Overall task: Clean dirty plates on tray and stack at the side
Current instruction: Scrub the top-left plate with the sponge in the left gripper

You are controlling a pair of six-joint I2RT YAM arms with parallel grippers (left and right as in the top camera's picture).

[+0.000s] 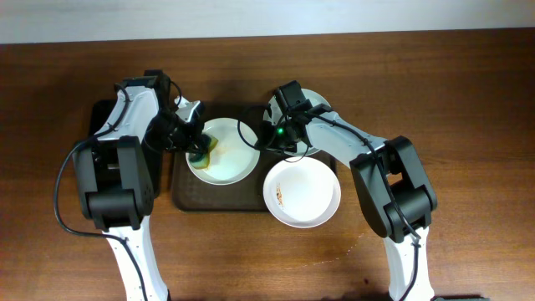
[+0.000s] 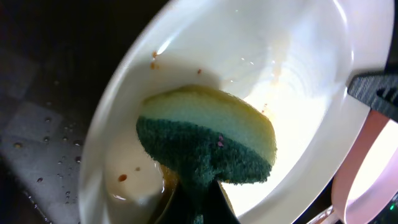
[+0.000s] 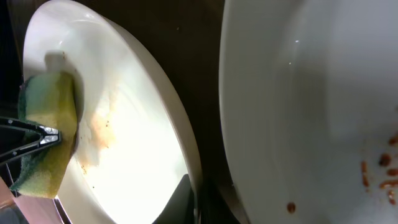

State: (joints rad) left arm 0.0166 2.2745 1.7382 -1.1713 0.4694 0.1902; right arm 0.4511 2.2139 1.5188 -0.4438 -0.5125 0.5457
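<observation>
The sponge and plate block the left hand ahead. A second plate sits just beside the right hand, which grips the first plate's rim. Bare counter opens farther out on that side.

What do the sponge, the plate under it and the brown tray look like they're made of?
The sponge looks like soft yellow foam with a coarse, matte, fibrous dark-green scouring layer. The plate is white and glossy with bright highlights, so probably glazed ceramic, possibly melamine. The tray is dark brown, smooth and dull: likely plastic, but hard to tell.
</observation>
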